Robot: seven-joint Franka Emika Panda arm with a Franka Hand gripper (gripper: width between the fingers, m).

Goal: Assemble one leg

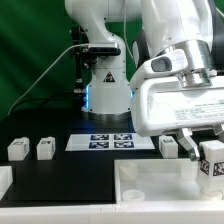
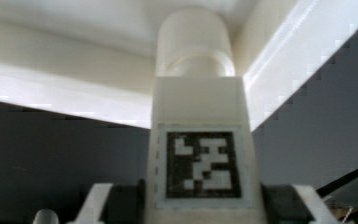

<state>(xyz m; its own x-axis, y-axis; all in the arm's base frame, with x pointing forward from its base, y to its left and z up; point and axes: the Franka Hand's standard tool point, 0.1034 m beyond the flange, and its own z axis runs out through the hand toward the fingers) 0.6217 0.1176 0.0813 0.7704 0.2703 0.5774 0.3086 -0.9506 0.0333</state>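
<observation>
The leg [image 2: 201,100] is looking like smooth white plastic w/ a matt b&w tag [image 2: 202,165], the panel [image 1: 150,170] is showing semi-gloss white, the arm shell [image 1: 178,108] is gleaming glossy white plastic, the desk [image 1: 50,172] is reading matt black, and the backdrop [image 1: 30,60] is looking like green cloth.

Small print on the hand, plus tag patterns on leg [image 2: 202,115] and marker board [image 1: 112,141].

A lab: green backdrop [image 1: 30,60], black table [image 1: 60,172], tagged marker board [image 1: 78,143].

Arm [image 1: 178,60] bent low; hand [image 1: 205,150] pointing down, fingers [image 2: 99,206] closed on the leg [image 2: 201,120].
</observation>
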